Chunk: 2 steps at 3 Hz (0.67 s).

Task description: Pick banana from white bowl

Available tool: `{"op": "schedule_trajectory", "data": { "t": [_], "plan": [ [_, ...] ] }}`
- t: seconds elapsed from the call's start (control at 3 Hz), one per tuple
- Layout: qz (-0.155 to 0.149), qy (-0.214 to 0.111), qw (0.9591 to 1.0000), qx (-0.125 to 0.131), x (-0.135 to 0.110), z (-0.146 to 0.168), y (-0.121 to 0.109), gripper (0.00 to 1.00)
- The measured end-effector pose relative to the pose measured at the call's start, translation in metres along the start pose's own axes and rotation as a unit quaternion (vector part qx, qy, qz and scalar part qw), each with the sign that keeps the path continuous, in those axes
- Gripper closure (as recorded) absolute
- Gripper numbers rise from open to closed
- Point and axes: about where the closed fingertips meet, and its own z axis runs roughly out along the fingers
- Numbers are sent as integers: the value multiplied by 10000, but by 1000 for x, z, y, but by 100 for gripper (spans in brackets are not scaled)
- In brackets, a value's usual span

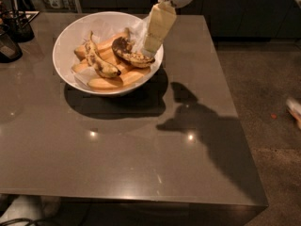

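The white bowl stands at the back left of the grey table, lined with white paper. In it lies the banana, dark brown-black, curved, at the bowl's right side. A yellower speckled banana and pale orange-yellow pieces lie beside it. My gripper, cream-coloured under a white round wrist, hangs tilted over the bowl's right rim. Its tip is just above the right part of the dark banana, close to it.
A black holder with utensils and a dark object stand at the table's far left. The table's right edge drops to the floor. The arm's shadow falls across the right half of the table.
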Motion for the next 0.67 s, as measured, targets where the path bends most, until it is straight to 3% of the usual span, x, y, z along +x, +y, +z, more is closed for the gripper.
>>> {"op": "schedule_trajectory", "data": {
  "t": [0.67],
  "plan": [
    [64, 61, 9997, -238, -9, 25, -2, 12]
  ]
}}
